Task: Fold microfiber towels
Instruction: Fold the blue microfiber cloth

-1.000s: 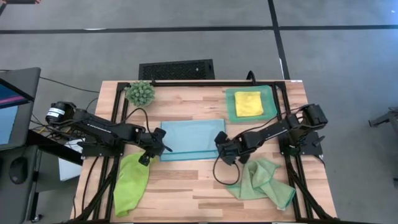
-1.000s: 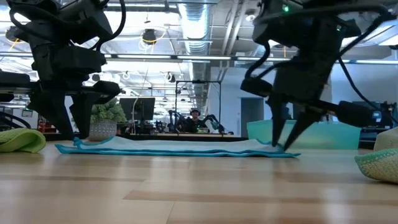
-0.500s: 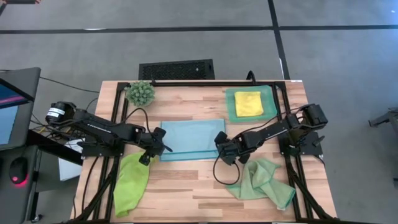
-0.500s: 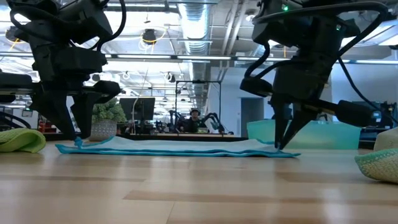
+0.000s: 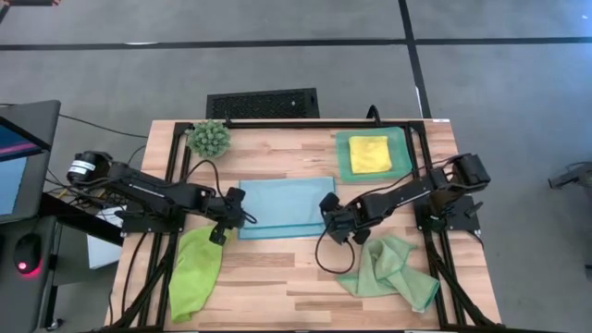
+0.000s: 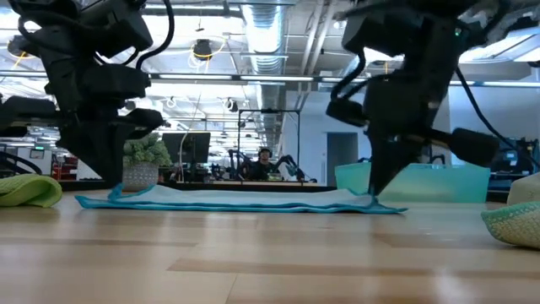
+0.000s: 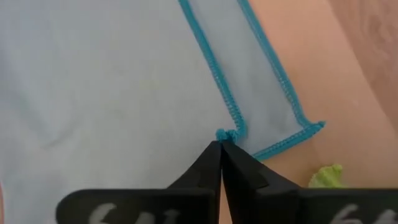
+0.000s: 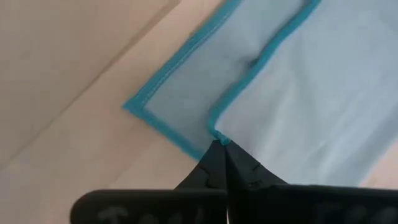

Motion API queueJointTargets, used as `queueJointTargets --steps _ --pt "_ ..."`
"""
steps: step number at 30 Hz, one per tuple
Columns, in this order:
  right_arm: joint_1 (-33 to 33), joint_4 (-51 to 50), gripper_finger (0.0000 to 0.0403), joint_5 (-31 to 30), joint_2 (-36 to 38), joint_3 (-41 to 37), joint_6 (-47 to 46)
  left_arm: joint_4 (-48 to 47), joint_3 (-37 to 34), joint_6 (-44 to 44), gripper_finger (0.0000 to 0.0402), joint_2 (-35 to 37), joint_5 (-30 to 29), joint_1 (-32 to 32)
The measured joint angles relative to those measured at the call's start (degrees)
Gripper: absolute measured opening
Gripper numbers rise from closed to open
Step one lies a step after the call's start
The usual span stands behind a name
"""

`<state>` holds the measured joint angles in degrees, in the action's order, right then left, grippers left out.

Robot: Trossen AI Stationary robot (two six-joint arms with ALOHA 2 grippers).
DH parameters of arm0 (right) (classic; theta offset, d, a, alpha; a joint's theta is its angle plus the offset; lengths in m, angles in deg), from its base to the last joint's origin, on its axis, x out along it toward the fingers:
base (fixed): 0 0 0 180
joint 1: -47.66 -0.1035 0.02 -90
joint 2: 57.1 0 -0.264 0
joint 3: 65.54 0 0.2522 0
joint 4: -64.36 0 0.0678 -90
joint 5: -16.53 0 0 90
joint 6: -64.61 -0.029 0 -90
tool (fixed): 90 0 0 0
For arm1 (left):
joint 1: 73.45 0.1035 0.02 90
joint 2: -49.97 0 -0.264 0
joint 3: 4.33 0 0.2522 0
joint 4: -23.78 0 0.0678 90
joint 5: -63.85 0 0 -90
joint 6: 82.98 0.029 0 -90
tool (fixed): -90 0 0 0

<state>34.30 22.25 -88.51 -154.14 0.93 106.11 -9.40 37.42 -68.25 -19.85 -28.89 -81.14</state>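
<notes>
High view: light blue towel [image 5: 287,206] is lying flat at the middle of the wooden table [image 5: 277,287]; left gripper [image 5: 233,213] is sitting at its near left corner, right gripper [image 5: 337,220] at its near right corner. Yellow towel [image 5: 369,154] is resting folded in the teal tray [image 5: 344,159] at the far right; lime green towel [image 5: 195,274] is lying bunched at the near left, sage green towel [image 5: 390,273] crumpled at the near right; a spiky plant [image 5: 210,138] is standing at the far left. Low view: both grippers are reaching down to the blue towel's ends, which is lying spread on the tabletop. Left wrist view: the jaws are standing fully together, pinching the stitched corner of the upper layer, its blue hem [image 7: 214,62] running away from the tips. Right wrist view: the jaws are likewise pressed together on the upper layer's corner, the lower layer's corner [image 8: 140,107] lying just beside on the wood.
</notes>
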Motion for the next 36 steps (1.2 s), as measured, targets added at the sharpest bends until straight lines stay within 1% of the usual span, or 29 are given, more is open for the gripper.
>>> queueJointTargets --steps 3,9,15,19,22,26,32,34,36 --pt "0.0 -0.2 0.0004 0.2 3.0 0.1 -2.2 -0.1 0.0 -0.7 0.0001 2.1 0.3 0.0" --pt "0.4 -3.0 0.0004 2.2 8.1 0.1 -7.4 -0.7 0.0 -2.0 0.0000 8.9 0.3 0.0" --pt "0.4 -4.7 0.0002 3.5 10.7 0.1 -11.9 -2.9 0.0 -5.5 0.0000 16.5 1.0 0.0" --pt "0.3 -4.6 0.0001 3.6 11.4 0.1 -14.4 -5.0 0.0 -7.2 0.0000 19.9 0.5 -0.2" --pt "1.5 -4.7 0.0002 4.3 11.4 0.1 -17.9 -4.7 0.0 -7.3 0.0000 21.0 -1.1 -0.2" --pt "3.1 -4.7 0.0001 7.9 11.4 -0.4 -21.9 -5.0 0.0 -8.5 0.0000 21.1 -1.7 -0.2" --pt "4.1 -5.7 0.0001 13.6 11.4 -0.5 -30.3 -5.6 0.0 -10.0 0.0000 21.2 -6.8 -0.2" --pt "4.4 -5.6 0.0002 15.8 11.4 -0.6 -33.4 -5.2 0.0 -10.1 0.0000 21.2 -6.9 -0.1" --pt "4.5 -5.5 0.0002 16.8 11.2 -0.6 -35.6 -5.1 0.0 -10.1 0.0000 21.1 -4.6 -0.1"
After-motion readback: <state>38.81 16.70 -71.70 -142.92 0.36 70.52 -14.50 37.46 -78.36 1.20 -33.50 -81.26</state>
